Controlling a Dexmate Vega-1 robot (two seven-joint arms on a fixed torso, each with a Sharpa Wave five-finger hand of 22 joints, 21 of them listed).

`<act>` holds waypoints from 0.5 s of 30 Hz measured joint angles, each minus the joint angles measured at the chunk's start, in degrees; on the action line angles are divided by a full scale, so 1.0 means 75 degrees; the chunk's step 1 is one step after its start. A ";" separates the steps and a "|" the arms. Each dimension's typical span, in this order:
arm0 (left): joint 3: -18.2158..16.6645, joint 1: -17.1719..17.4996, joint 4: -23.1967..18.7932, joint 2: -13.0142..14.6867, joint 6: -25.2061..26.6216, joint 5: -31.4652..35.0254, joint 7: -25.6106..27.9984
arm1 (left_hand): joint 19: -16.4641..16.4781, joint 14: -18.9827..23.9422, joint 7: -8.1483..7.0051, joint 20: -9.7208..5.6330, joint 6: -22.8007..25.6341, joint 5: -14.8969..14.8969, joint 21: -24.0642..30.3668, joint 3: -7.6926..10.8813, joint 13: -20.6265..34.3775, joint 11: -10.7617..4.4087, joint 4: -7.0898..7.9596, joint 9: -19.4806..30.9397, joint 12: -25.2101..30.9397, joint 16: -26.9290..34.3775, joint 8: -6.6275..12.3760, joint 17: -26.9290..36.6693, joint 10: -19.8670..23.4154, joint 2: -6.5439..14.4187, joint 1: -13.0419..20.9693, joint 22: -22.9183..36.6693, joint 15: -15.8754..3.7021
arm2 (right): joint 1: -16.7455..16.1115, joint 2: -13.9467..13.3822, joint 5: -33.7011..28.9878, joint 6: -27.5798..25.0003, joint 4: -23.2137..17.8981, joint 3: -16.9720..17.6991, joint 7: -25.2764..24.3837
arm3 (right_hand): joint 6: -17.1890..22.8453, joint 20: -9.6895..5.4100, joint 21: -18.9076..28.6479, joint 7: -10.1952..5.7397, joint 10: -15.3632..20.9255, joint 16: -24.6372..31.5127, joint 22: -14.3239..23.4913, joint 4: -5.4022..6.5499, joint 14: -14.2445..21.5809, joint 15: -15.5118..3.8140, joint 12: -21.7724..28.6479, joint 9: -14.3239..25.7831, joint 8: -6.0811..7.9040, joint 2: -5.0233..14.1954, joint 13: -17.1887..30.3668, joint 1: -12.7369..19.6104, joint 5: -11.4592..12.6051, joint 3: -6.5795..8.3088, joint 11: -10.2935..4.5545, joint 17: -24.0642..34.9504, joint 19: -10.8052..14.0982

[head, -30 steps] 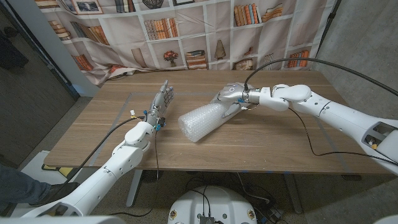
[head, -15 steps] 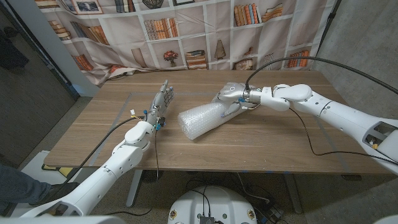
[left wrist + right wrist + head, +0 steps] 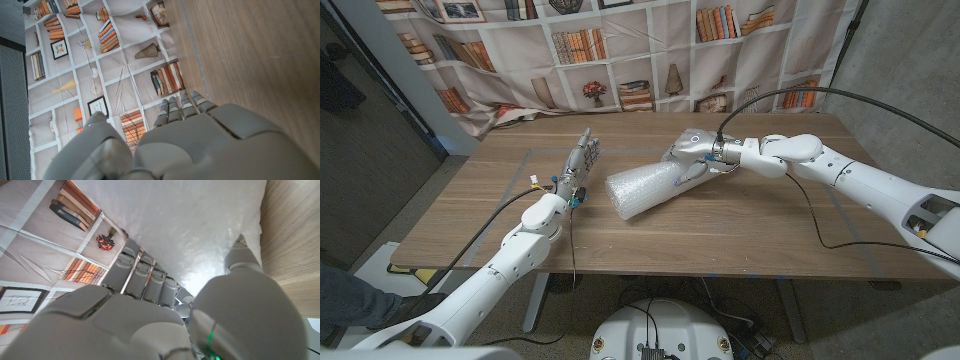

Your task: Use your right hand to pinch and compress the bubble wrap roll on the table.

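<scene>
Roll of bubble wrap is held on its side near the middle of the table, long axis slanting: one end toward the near-left, open end facing the robot, the other end running up and right into the right hand. That hand is on the roll's far-right end, fingers over the far side and thumb on the near side, as the right wrist view shows; the wrap sits between them, so it reads as a pinch across the roll's width. How hard it presses I cannot tell. Any squeeze would act across the long axis, at that end only; the near-left end is lifted just off the wood. Left hand stands well apart to the roll's left, fingers straight and held together, pointing away toward the bookshelf backdrop, holding nothing. Right arm is plainly the nearer one, already on the roll.
</scene>
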 measured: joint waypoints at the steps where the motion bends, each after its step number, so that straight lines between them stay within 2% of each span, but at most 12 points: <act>1: 0.0000 0.0000 0.0000 -0.0001 0.0000 0.0002 0.0001 | 0.0000 0.0000 0.0000 0.0000 0.0000 0.0000 0.0000 0.0000 0.0000 0.0000 0.0000 0.0000 0.0000 0.0000 0.0000 0.0000 0.0000 0.0000 0.0000 0.0000 0.0000 | 0.0006 0.0002 0.0003 0.0003 0.0013 0.0000 -0.0016 | 0.0029 -0.0027 0.0014 -0.0005 0.0030 0.0018 0.0010 0.0000 0.0020 -0.0020 -0.0008 0.0000 0.0000 -0.0022 0.0000 0.0022 0.0002 0.0000 -0.0017 0.0002 0.0027; 4: 0.0001 0.0000 0.0001 -0.0003 0.0000 0.0004 0.0004 | 0.0000 0.0000 -0.0003 0.0000 0.0002 0.0000 0.0000 -0.0002 0.0000 0.0000 0.0002 0.0000 0.0000 0.0000 0.0000 0.0000 0.0000 0.0001 0.0001 0.0000 0.0000 | 0.0010 0.0003 0.0017 0.0028 0.0029 0.0000 -0.0080 | 0.0173 -0.0001 0.0106 -0.0012 0.0183 0.0019 0.0015 -0.0005 0.0136 -0.0053 -0.0060 0.0000 -0.0064 -0.0049 -0.0001 0.0049 0.0002 -0.0056 -0.0048 0.0006 0.0112; 15: 0.0016 0.0000 -0.0002 -0.0022 0.0000 0.0028 0.0036 | 0.0000 0.0000 -0.0041 0.0000 0.0041 -0.0053 0.0000 -0.0032 0.0000 0.0000 0.0032 0.0000 0.0000 0.0000 0.0000 -0.0002 0.0000 0.0042 0.0042 0.0000 0.0000 | 0.0023 -0.0017 0.0098 0.0107 0.0065 0.0029 -0.0230 | 0.0250 -0.0012 0.0195 -0.0007 0.0287 0.0023 0.0051 0.0000 0.0245 -0.0082 -0.0066 0.0001 -0.0089 -0.0090 -0.0006 0.0090 0.0002 -0.0125 -0.0041 0.0041 0.0121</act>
